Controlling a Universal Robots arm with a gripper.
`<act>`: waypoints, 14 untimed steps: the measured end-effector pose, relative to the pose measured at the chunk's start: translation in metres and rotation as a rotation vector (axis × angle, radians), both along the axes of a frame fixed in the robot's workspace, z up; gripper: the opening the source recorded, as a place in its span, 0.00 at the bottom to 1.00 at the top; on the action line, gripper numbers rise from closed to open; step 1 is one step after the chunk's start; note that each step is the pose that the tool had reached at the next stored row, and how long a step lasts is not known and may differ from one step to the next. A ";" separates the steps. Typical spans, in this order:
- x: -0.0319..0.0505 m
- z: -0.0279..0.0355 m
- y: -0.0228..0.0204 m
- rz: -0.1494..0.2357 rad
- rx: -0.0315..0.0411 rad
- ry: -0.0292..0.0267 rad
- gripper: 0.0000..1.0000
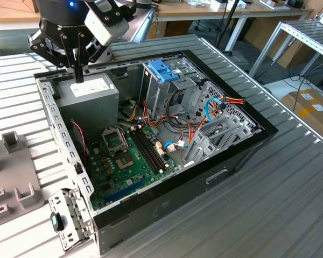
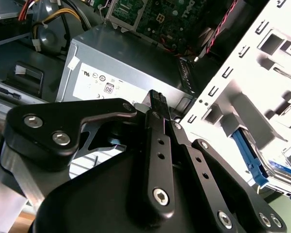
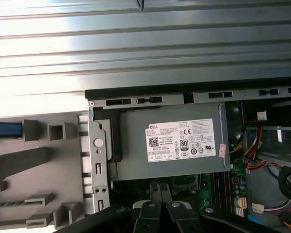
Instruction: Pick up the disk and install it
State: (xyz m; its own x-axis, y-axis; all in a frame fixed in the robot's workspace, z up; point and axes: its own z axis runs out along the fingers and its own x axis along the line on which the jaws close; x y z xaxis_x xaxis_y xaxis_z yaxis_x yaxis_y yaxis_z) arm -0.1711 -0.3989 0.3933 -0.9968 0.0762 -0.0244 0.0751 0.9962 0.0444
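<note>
Hand [image 1: 76, 77] hangs closed and empty above power supply [image 1: 92, 92].

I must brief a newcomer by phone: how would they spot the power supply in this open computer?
Look inside the open computer case lying on the ribbed metal table, in its far corner at the exterior view's left, below the gripper. The power supply is the grey metal box with a white label, unlike the green motherboard beside it.

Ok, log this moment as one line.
gripper: shut, empty | position: over power supply in open case | disk: blue carrier at grey fixture, not gripped
</note>
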 end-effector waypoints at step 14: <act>-0.0055 0.0000 0.0000 0.000 0.0000 0.0000 0.11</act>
